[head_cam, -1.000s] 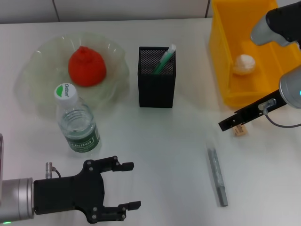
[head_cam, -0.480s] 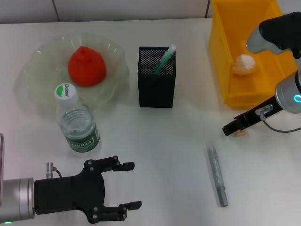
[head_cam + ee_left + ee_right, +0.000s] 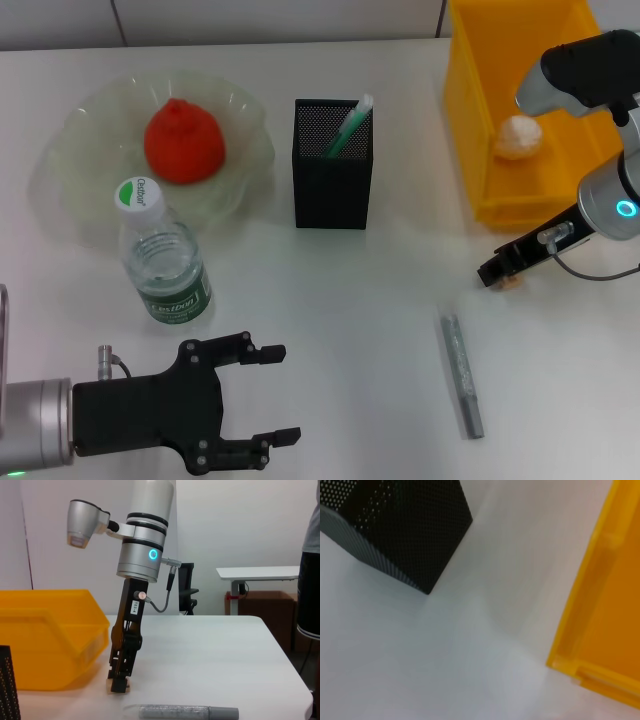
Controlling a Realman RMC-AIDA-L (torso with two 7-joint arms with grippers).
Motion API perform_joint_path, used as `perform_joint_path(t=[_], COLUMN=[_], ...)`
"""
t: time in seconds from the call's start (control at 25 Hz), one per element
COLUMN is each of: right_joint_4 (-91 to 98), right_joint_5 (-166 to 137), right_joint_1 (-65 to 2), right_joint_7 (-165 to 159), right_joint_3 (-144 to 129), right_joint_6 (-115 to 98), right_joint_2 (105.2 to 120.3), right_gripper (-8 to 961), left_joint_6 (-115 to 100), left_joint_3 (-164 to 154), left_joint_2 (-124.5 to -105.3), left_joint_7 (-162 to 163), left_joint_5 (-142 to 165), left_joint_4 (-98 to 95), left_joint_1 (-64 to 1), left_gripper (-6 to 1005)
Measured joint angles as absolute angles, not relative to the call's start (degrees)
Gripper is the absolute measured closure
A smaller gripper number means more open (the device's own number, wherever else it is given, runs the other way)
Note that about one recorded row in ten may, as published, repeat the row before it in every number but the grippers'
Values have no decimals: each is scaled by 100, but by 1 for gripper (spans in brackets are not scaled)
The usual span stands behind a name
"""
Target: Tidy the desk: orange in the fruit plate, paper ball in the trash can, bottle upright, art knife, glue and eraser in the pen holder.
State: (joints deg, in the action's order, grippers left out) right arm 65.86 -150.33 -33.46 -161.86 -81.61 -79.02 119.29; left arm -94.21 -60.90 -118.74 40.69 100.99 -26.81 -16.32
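Note:
The orange lies in the fruit plate. The bottle stands upright in front of the plate. The pen holder holds a green-and-white stick. The paper ball lies in the trash can. The grey art knife lies on the table; it also shows in the left wrist view. My right gripper is tip-down on the table at the eraser, which it mostly hides; the left wrist view shows this gripper too. My left gripper is open and empty at the front left.
The trash can stands just behind my right gripper. The right wrist view shows the pen holder and the trash can's corner with bare table between them.
My right gripper has moved down and slightly right onto the eraser, which now shows less. My left arm has not moved.

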Motion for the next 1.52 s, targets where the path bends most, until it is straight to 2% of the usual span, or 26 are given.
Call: perform_joint_path(t=[0.08, 0.52, 0.76, 0.92, 1.04, 1.36, 1.52], right_joint_4=[6559, 7685, 9585, 9786, 9263, 6574, 6054], right_joint_5=[-15034, -14912, -14200, -13914, -13519, -13379, -13380], right_joint_1=[-3360, -3197, -3039, -3117, -3428, -4813, -5062], right_joint_7=[-16185, -16167, -16095, -16010, -15807, -15143, -15017], right_joint_3=[-8162, -8120, -7645, -7472, -7327, -7144, -7139], right_joint_6=[-7894, -8456, -8775, -8332, -7968, -7255, -7092], right_joint_2=[11929, 11942, 11938, 11941, 11927, 11920, 11913], right_gripper=[382, 690, 685, 682, 679, 673, 669], left_joint_6=[-9421, -9431, -9429, -9432, -9432, -9426, -9424], left_joint_3=[-6090, -6090, -6091, -6091, -6091, -6091, -6091], left_joint_2=[-11874, -11860, -11859, -11863, -11866, -11874, -11874], left_joint_7=[4069, 4069, 4069, 4069, 4069, 4069, 4069], left_joint_5=[10099, 10099, 10106, 10109, 10109, 10108, 10107], left_joint_4=[-2681, -2681, -2681, -2681, -2681, -2671, -2671], left_joint_1=[-1630, -1618, -1638, -1639, -1641, -1626, -1626], left_gripper=[227, 227, 227, 227, 227, 227, 227])
